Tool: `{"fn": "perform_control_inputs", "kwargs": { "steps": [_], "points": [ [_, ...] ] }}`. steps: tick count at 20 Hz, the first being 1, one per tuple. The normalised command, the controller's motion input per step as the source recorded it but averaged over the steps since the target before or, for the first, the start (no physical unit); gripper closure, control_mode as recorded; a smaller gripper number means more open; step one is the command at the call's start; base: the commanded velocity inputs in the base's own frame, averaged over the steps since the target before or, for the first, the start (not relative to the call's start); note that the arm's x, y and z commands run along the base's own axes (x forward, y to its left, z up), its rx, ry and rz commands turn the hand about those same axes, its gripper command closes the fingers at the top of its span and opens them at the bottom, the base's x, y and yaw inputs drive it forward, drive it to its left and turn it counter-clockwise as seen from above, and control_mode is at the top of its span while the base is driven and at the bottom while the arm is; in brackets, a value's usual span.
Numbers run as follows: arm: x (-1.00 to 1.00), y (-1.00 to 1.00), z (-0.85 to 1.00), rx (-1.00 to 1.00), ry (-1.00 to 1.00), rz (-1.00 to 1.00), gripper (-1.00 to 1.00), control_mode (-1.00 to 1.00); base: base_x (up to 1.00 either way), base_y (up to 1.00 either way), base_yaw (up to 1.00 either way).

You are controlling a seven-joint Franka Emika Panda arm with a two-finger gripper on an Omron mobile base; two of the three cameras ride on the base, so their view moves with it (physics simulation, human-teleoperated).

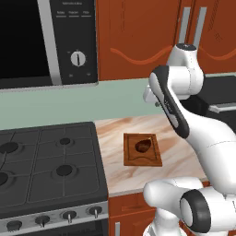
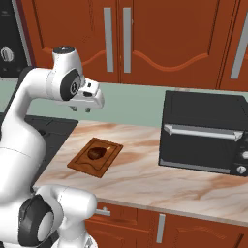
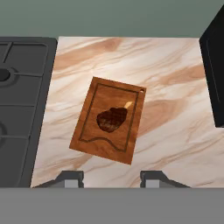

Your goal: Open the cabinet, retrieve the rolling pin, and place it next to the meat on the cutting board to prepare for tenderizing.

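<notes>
A white robot arm holds its hand point(image 3: 111, 178) above a marbled beige tabletop point(image 3: 175, 131), its dark fingertips apart with nothing between them. Below lies a rectangular wooden cutting board point(image 3: 89, 135) with a darker grooved rim, a dark, rough-textured oval of meat point(image 3: 109, 119) at its centre. The reddish-brown cabinet point(image 2: 145, 38), with carved wavy groove and grey bar handles, stands shut behind.
</notes>
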Motion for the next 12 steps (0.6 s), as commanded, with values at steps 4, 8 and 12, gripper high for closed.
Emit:
{"fn": "perform_control_inputs", "kwargs": {
  "steps": [4,8,12],
  "points": [
    [-0.15,-0.03,0.0,0.0,-0.12,-0.01,-1.0,-1.0,0.0,0.0,0.0],
    [0.03,-0.08,-0.04,0.0,-0.05,-0.1,-1.0,-1.0,0.0,0.0,0.0],
    [-0.27,-0.24,0.0,0.0,-0.17,-0.22,-1.0,-1.0,0.0,0.0,0.0]
  ]
}}
